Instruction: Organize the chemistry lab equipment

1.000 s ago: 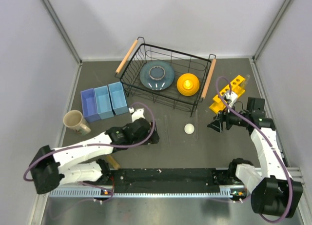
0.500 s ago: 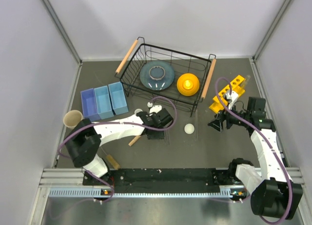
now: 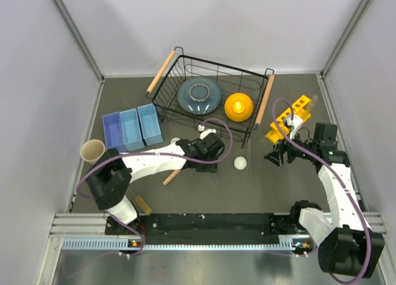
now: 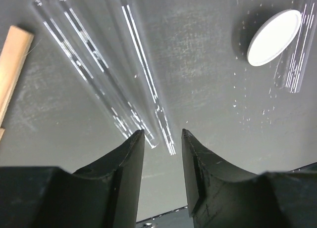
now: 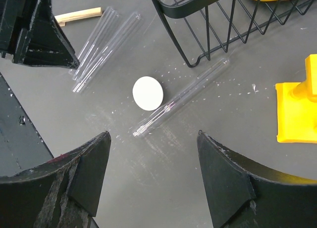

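Swung over from the near-left corner, L arm now reaches mid-counter, just in front of the wire basket (image 3: 223, 65). L gripper (image 4: 162, 134) has narrowed from wide open to a slim gap. R arm hasn't budged.

Clear tubes (image 4: 99, 74), three or so, lie flat in a loose fan. Their long axes run away from L gripper, up & left in the wrist view. Near ends converge right at the gripper mouth, w/ one end just inside the gap, so approach is end-on and the jaws close across tube width. Can't tell if it actually pinches glass: counter shows btw the jaws and no lift is visible.

Wooden stick (image 4: 15, 65) sits just left of the fan, clear of the jaws. White round piece (image 4: 274, 37) is off to the right, w/ a lone tube (image 5: 183, 97) touching or just beside it.

R gripper (image 5: 153, 173) hangs wide open & empty above that lone tube + disc. Yellow rack (image 3: 288, 118) stands far right by R arm, well apart from the fan.

Judgement: L is nearer the fan, R nearer the rack and lone tube. Any tube L takes will prob. need tipping upright and carrying right toward the holes.
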`<move>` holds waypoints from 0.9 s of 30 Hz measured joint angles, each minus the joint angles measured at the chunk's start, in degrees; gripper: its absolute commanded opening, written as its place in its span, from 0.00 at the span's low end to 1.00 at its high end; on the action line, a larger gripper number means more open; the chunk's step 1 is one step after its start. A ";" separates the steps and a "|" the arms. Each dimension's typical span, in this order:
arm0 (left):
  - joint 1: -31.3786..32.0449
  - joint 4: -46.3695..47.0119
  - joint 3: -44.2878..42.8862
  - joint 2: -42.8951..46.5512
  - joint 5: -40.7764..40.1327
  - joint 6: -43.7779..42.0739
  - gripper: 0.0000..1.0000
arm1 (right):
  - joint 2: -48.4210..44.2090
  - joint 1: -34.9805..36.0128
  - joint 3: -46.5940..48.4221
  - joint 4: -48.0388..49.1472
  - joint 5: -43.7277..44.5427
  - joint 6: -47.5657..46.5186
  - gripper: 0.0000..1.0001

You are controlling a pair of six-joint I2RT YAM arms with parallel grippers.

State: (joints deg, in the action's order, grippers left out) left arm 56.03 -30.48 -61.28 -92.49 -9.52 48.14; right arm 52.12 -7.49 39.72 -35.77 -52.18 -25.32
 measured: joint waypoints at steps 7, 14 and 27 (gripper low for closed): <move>0.00 2.47 -3.26 -4.55 1.18 -3.80 0.41 | 0.02 0.00 0.00 0.04 0.20 -0.11 0.71; 0.00 2.23 -7.06 -8.96 0.68 -4.85 0.42 | 0.02 0.00 0.00 0.20 0.31 -0.15 0.71; 0.00 -1.14 -9.92 -11.50 -2.97 -4.81 0.47 | 0.04 0.00 0.00 0.20 0.55 -0.15 0.72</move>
State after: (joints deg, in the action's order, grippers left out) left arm 56.03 -31.62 -71.20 -103.98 -12.49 43.33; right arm 52.16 -7.49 39.72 -35.57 -51.64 -25.47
